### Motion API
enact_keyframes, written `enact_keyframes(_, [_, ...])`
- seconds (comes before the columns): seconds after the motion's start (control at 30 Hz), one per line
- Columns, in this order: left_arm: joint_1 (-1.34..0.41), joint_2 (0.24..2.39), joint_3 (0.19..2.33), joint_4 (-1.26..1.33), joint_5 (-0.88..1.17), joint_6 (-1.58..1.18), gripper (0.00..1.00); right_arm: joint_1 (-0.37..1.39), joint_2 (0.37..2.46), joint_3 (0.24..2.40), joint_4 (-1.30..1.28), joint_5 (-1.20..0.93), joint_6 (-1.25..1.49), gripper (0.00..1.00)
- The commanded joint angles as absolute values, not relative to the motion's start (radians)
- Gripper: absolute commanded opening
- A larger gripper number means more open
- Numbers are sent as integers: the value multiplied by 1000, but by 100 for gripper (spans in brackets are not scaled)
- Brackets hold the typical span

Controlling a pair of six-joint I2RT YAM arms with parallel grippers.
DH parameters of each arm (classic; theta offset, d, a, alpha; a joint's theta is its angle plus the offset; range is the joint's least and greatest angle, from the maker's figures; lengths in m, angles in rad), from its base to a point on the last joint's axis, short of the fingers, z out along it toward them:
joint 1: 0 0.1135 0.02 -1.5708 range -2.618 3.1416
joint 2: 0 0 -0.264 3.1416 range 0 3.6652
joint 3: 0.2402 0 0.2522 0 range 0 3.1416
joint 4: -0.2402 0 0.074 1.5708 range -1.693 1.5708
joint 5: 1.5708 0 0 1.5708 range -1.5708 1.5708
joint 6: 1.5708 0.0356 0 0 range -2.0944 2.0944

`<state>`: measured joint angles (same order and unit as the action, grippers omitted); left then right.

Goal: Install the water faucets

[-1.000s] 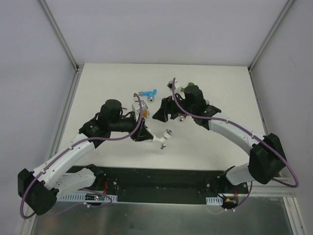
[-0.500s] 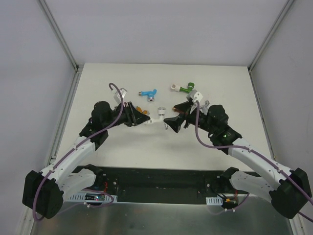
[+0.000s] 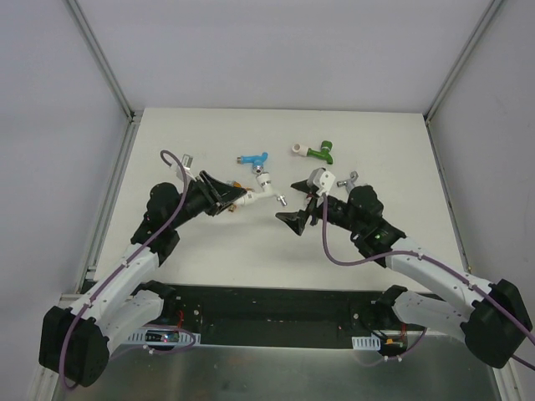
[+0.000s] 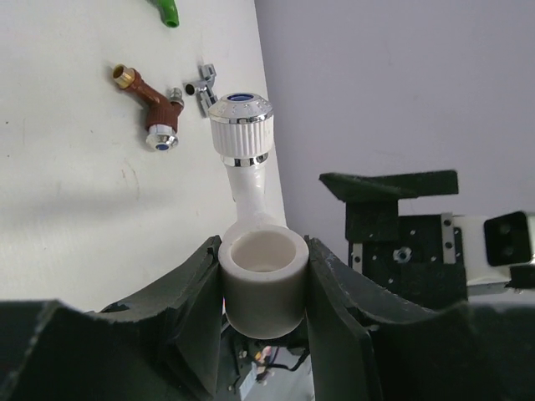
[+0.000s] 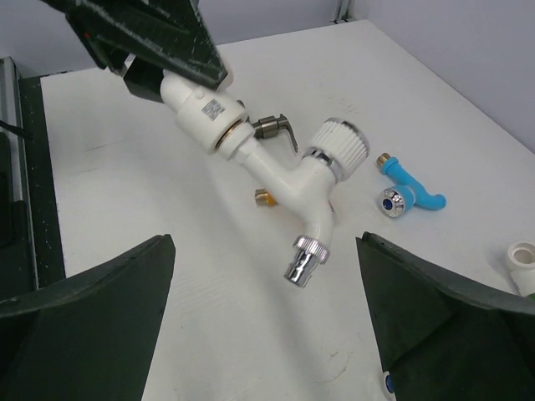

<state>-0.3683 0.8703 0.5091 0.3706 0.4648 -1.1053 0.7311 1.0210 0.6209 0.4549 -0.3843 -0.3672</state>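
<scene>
My left gripper (image 3: pixel 236 200) is shut on a short white pipe fitting (image 4: pixel 263 284) and holds it off the table. The white faucet (image 3: pixel 266 185) sits in that fitting, with its ribbed knob (image 4: pixel 240 125) and silvery spout end (image 5: pixel 303 255) pointing toward my right gripper (image 3: pixel 292 215). The right gripper is open and empty, its fingers (image 5: pixel 84 317) spread wide just short of the spout. The blue faucet (image 3: pixel 251 159) and the green faucet (image 3: pixel 316 152) lie at the back of the table. The brown faucet (image 4: pixel 150 104) lies nearer the middle. An orange end (image 5: pixel 265 196) shows behind the white faucet.
A small grey chrome piece (image 3: pixel 349 178) lies on the table beside the right arm. A white round end (image 3: pixel 297 150) sits at the green faucet's left tip. Metal frame posts stand at the table's back corners (image 3: pixel 129 113).
My left gripper carried the white faucet from the table's middle up and back to the left. My right arm pulled back to the right, and its open gripper now faces the spout.
</scene>
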Motion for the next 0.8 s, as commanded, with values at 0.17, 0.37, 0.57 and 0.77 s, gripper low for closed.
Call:
enact_keyframes(0.17, [-290, 862, 505, 578, 615, -1305, 0, 736, 1083, 630, 629, -540, -446, 99])
enact_keyframes(0.37, [-284, 867, 525, 555, 681, -1324, 0, 736, 1126, 647, 663, -577, -528, 99])
enact_keyframes(0.57, [-284, 870, 531, 577, 709, -1345, 0, 735, 1170, 686, 650, -577, -578, 96])
enact_keyframes(0.77, [-284, 884, 546, 581, 742, -1359, 0, 745, 1210, 715, 623, -543, -618, 92])
